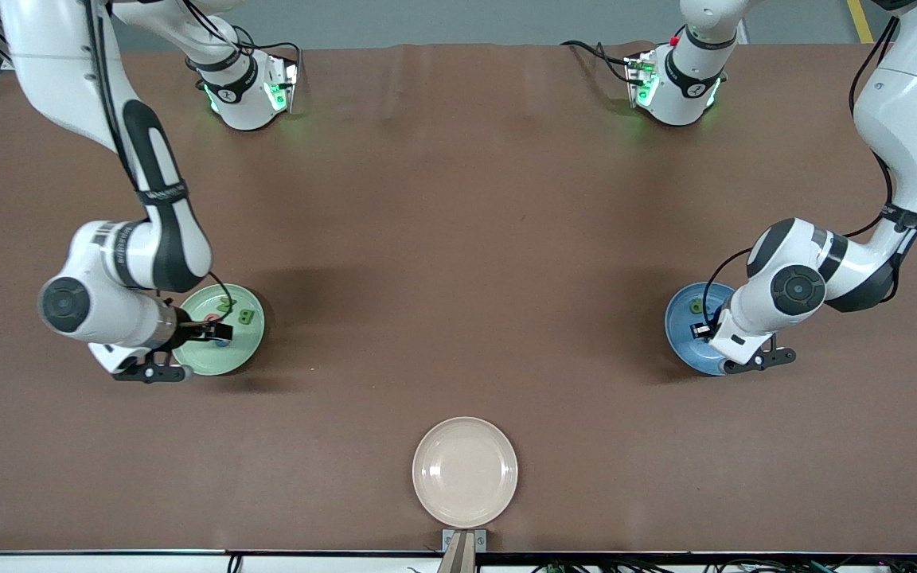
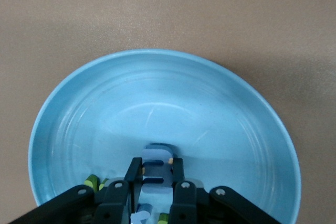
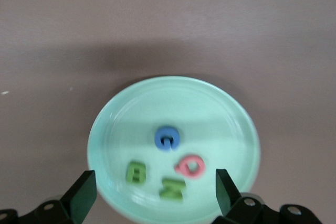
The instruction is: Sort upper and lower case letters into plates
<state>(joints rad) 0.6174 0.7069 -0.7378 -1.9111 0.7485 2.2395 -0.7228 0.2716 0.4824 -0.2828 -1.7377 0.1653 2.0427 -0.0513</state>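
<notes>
My left gripper (image 2: 156, 174) is shut on a blue letter E (image 2: 157, 165) and holds it just over the blue plate (image 2: 94, 114), near its middle. Small green (image 2: 92, 182) and blue (image 2: 142, 214) letters lie in that plate beside the fingers, mostly hidden. In the front view this gripper (image 1: 749, 364) is over the blue plate (image 1: 677, 314). My right gripper (image 3: 155, 195) is open and empty, high over the light green plate (image 3: 220, 114). That plate holds a round blue letter (image 3: 167, 138), a pink letter (image 3: 190, 166), a green B (image 3: 136, 172) and a green N (image 3: 172, 188).
An empty cream plate (image 1: 465, 471) sits at the table edge nearest the front camera, midway between the arms. The light green plate (image 1: 245, 344) is toward the right arm's end, with the right gripper (image 1: 152, 372) over its middle. The brown table top (image 1: 458, 239) spreads between the plates.
</notes>
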